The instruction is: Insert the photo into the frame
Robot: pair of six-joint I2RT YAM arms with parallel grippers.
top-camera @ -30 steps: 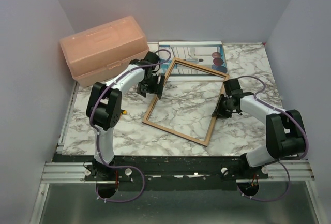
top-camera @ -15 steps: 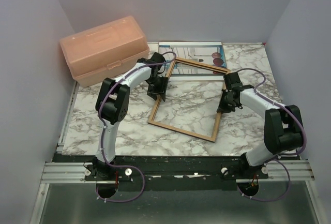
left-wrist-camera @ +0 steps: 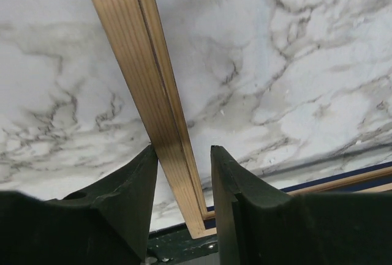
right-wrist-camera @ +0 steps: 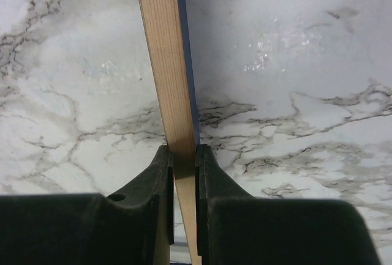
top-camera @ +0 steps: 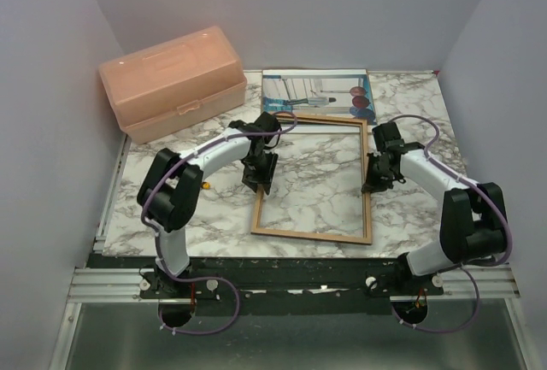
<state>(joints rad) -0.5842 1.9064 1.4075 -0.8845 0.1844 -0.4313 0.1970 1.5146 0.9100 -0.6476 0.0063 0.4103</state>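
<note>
The left end effector (left-wrist-camera: 184, 153) straddled the left rail of the frame (top-camera: 312, 235), not fully closed. The frame lay flat mid-bench (top-camera: 205, 216), wood face up, its far rail against the photo (top-camera: 316, 95) at the far edge. The right end effector (top-camera: 373, 179) pinched its right rail.

The frame (top-camera: 312, 235) showed pale, fine-grained wood with a matt finish, its outer edge coloured navy. The table (top-camera: 205, 216) had a smooth, faintly glossy marble-patterned top. The photo (top-camera: 312, 92) looked like glossy paper, the box (top-camera: 171, 79) translucent peach plastic. The right gripper (right-wrist-camera: 182, 153) had matt black fingers; the rail (top-camera: 107, 283) was smooth pale wood.
</note>
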